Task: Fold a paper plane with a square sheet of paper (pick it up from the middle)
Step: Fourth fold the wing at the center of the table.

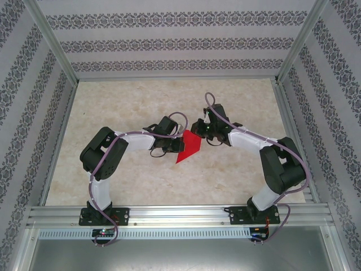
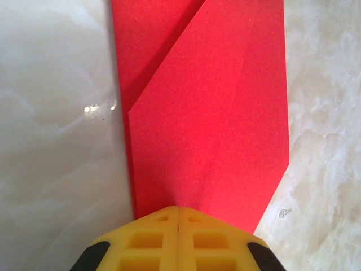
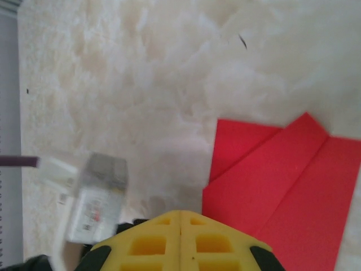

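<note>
Left tool (image 2: 178,210) up close: yellow fingers pressed together, tips right at the near edge of the sheet (image 2: 208,113). Can't tell if I'm nipping the paper or just touching it. Sheet is red and partly folded, with flaps turned in along diagonal creases. It lies flat mid-table between my two tools. Right tool (image 3: 180,213) is also pressed together with nothing in it, tips raised well above the sheet, which sits off to the right in that wrist view. Table (image 1: 141,96) is pale, marble-look.
</note>
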Motion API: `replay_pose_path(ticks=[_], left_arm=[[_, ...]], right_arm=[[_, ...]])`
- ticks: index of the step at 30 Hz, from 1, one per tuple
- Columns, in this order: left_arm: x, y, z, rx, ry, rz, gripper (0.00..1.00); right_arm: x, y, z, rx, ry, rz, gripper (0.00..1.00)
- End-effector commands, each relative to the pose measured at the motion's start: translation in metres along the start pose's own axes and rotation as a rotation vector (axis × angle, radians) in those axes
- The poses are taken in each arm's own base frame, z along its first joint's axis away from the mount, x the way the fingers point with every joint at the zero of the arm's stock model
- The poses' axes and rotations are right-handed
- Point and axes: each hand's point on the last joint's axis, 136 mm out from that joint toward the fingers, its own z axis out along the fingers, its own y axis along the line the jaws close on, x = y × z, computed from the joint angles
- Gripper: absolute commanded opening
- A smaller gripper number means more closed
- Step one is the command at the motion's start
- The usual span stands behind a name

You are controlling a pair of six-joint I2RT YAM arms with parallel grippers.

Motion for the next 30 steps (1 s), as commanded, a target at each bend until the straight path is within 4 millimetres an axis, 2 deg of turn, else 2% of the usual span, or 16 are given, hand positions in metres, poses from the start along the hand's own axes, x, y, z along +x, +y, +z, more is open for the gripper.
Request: replay_pose_path(ticks=[1, 5, 10, 16, 21, 24, 30], left_arm=[[0.050, 0.036, 0.012, -0.105, 0.152, -0.074, 0.00], [0.050, 0.035, 0.013, -0.102, 0.148, -0.078, 0.00], [0.050, 0.035, 0.012, -0.097, 0.146, -0.083, 0.00], [0.043, 0.026, 0.006, -0.076, 0.131, -0.086, 0.00], [0.025, 0.002, -0.009, -0.027, 0.114, -0.036, 0.01], [0.018, -0.022, -0.019, 0.071, 0.095, -0.011, 0.08], [0.017, -0.044, -0.024, 0.207, 0.073, -0.044, 0.15]], right_arm=[[0.025, -0.009, 0.014, -0.028, 0.069, 0.071, 0.00], [0.039, -0.009, 0.027, -0.032, 0.114, 0.066, 0.00], [0.043, -0.014, 0.042, -0.021, 0.152, 0.064, 0.00], [0.052, -0.036, 0.059, 0.047, 0.192, 0.071, 0.00], [0.068, -0.069, 0.067, 0.164, 0.264, 0.074, 0.00], [0.072, -0.083, 0.068, 0.200, 0.295, 0.054, 0.00], [0.066, -0.087, 0.066, 0.208, 0.306, 0.036, 0.00]])
